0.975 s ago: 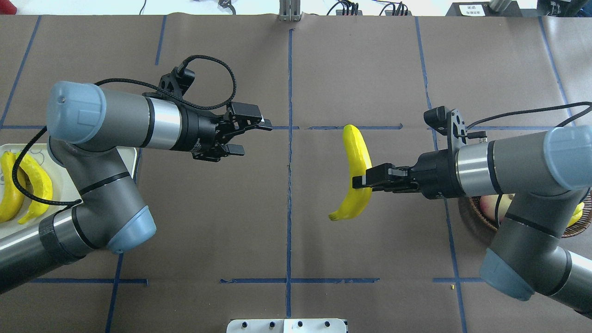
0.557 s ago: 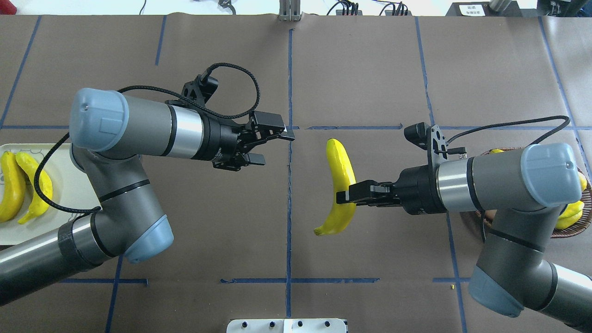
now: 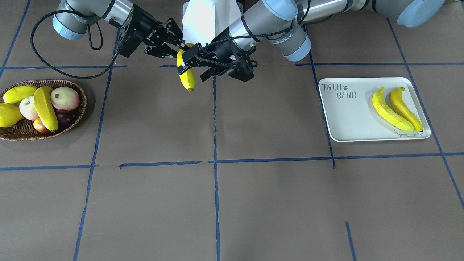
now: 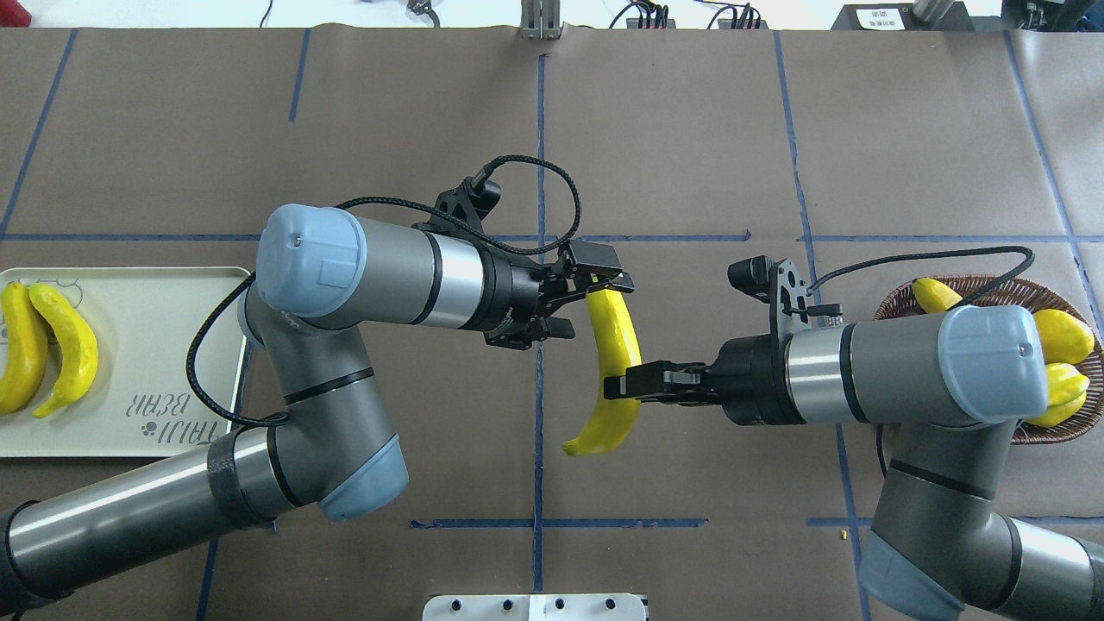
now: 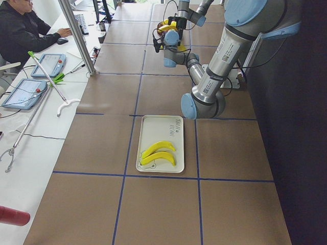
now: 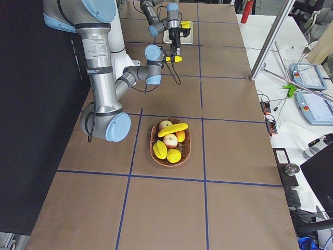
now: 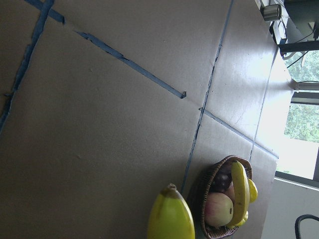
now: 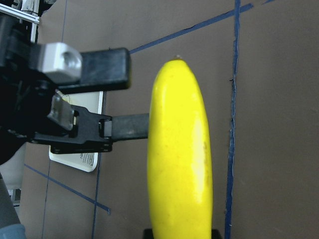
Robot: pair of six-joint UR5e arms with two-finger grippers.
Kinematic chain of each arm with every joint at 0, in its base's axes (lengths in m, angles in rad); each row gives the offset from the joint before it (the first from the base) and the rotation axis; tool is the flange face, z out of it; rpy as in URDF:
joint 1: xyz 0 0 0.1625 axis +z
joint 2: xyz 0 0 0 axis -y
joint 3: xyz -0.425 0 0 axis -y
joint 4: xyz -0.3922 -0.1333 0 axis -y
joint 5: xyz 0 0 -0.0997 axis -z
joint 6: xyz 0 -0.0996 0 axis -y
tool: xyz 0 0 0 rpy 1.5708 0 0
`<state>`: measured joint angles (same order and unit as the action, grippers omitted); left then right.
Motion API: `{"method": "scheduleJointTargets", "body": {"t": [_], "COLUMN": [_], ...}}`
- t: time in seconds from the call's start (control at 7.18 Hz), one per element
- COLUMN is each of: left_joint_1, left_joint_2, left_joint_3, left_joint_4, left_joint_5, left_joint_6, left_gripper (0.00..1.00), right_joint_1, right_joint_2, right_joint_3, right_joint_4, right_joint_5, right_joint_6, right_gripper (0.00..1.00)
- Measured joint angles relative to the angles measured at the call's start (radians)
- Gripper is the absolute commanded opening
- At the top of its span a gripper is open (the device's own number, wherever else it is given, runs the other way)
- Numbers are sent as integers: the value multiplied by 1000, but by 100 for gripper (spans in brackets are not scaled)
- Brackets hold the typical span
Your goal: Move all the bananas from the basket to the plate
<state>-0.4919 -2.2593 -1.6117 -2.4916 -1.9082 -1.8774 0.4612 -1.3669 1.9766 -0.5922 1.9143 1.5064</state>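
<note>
My right gripper (image 4: 614,385) is shut on the middle of a yellow banana (image 4: 617,345), held off the table near its centre line. My left gripper (image 4: 598,304) is open, with its fingers (image 8: 102,67) on either side of that banana's (image 8: 182,149) far end. In the front view the banana (image 3: 186,74) hangs between the right gripper (image 3: 178,50) and the left gripper (image 3: 197,66). Two bananas (image 3: 390,108) lie on the plate (image 3: 344,119). One banana (image 3: 45,103) lies across the fruit in the basket (image 3: 80,95). The left wrist view shows the held banana's tip (image 7: 170,221) and the basket (image 7: 205,191).
The basket (image 4: 893,304) also holds pink-cream round fruits (image 3: 65,98) and plump yellow-green fruits (image 4: 1063,336). The plate (image 4: 155,345) sits at the table's left end. Blue tape lines grid the brown table. A person (image 5: 23,30) sits at a desk beyond the far edge.
My left arm has swung right until its open fingers reach the banana's far end. My right arm has carried the banana left toward the centre line, uncovering the basket.
</note>
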Motion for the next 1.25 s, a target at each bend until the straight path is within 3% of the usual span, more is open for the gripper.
{"method": "scheduleJointTargets", "body": {"t": [0.14, 0.28, 0.42, 0.56, 0.7, 1.25], "left_joint_1": [22, 43, 54, 59, 60, 37], "left_joint_2": [-4, -7, -7, -6, -6, -6], "left_joint_3": [3, 3, 5, 7, 9, 9], "left_joint_4": [-1, -1, -1, 0, 1, 4], "left_joint_5": [20, 41, 51, 55, 56, 56], "left_joint_6": [0, 0, 2, 7, 8, 4], "left_gripper": [75, 11, 0, 0, 0, 0], "right_joint_1": [0, -1, -1, -1, -1, 9], "right_joint_2": [0, 0, 0, 0, -1, -7], "right_joint_3": [0, -1, -1, -1, -2, 8], "right_joint_4": [0, 0, 0, 0, -1, 0], "right_joint_5": [-1, -1, -1, -1, -1, 1], "right_joint_6": [0, 0, 0, 0, -1, 0], "right_gripper": [0, 0, 2, 70, 100, 100]}}
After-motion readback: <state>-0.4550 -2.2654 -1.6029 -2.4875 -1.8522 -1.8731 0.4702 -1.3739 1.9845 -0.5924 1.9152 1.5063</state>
